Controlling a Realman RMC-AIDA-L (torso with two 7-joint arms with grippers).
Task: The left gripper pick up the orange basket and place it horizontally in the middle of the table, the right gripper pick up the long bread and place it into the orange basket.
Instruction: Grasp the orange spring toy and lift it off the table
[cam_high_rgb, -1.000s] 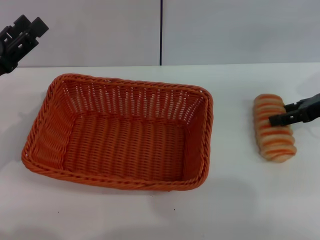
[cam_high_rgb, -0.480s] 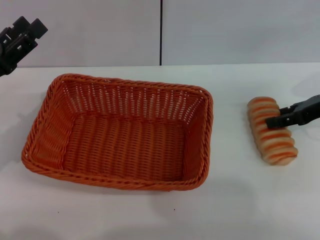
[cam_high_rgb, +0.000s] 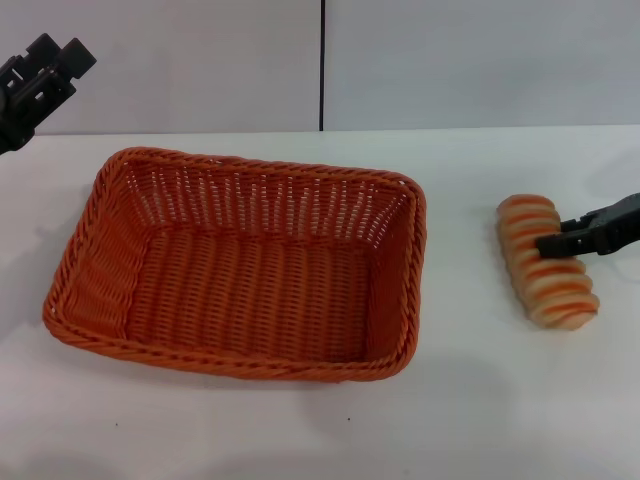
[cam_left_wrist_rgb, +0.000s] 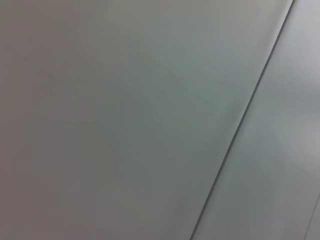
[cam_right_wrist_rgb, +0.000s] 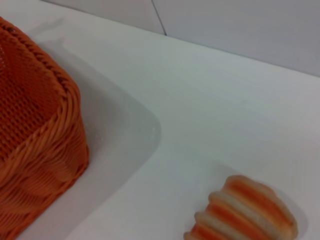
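The orange basket lies empty on the white table, left of centre, its long side running across the head view. The long bread lies on the table to the right of it, pale with orange stripes. My right gripper comes in from the right edge, its dark tip over the middle of the bread. In the right wrist view a basket corner and one end of the bread show. My left gripper is raised at the far left, open and holding nothing.
A grey wall with a dark vertical seam stands behind the table. The left wrist view shows only that wall and seam. Bare tabletop separates the basket from the bread.
The bread has turned slightly, its far end swinging toward the basket. The right gripper has edged a little to the right. The basket and the left gripper have not moved.
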